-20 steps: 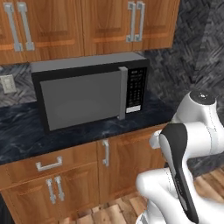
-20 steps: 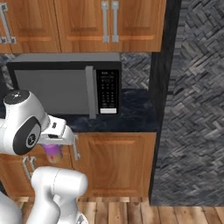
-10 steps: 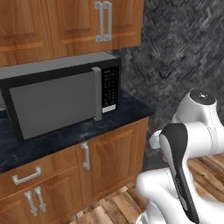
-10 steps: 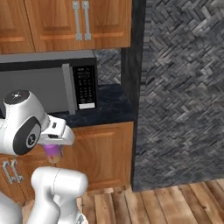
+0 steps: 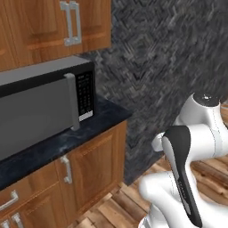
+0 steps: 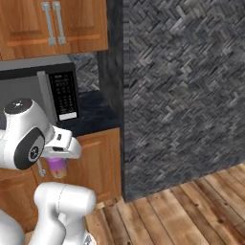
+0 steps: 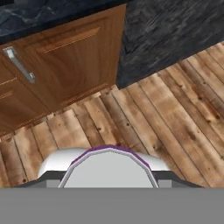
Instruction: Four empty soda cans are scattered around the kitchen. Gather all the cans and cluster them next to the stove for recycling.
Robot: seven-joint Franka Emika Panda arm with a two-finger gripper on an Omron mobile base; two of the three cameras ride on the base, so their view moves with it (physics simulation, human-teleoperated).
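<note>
The white arm is folded close above its base, elbow raised, with the hand held low in front of the orange-brown wooden cabinet doors [image 6: 98, 160] and pointing down at the wood plank floor [image 7: 175, 109]. The two-finger gripper [image 6: 58, 165] carries the pale pink-purple soda can [image 6: 58, 167] upright beneath the wrist; in the hand view the can's silver top [image 7: 108, 168] sits centred between the fingers. The fingers are partly closed, grasping the can by its sides. The black-and-grey microwave [image 5: 40, 109] stands on the black marbled countertop [image 5: 100, 120] above the cabinets, beside the grey herringbone tiled wall [image 6: 186, 86].
</note>
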